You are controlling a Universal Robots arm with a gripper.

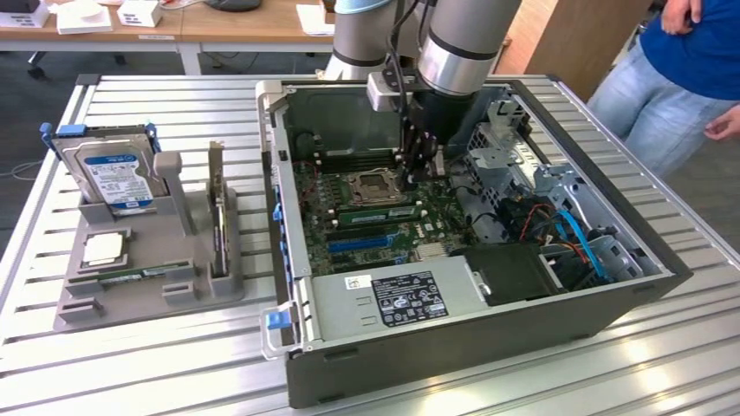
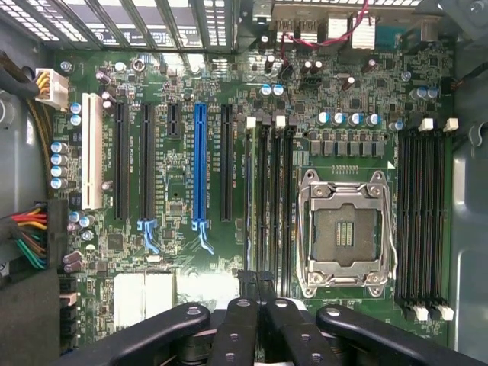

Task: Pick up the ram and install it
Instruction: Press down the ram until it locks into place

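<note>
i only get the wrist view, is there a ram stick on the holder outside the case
observer: yes, one ram stick lies flat in the grey holder, on the exterior view's left of the case.
operator: what else sits in it
observer: a blue-labelled hard drive stands upright at its back.
operator: anyone close by
observer: a person stands at the far corner of the table, on the exterior view's right.

The gripper (image 2: 255, 280), jaws together, hangs over the motherboard (image 2: 183, 263) at the end of the black memory slots (image 2: 272, 198) between the blue expansion slot (image 2: 199, 164) and the CPU socket (image 2: 347, 232).
</note>
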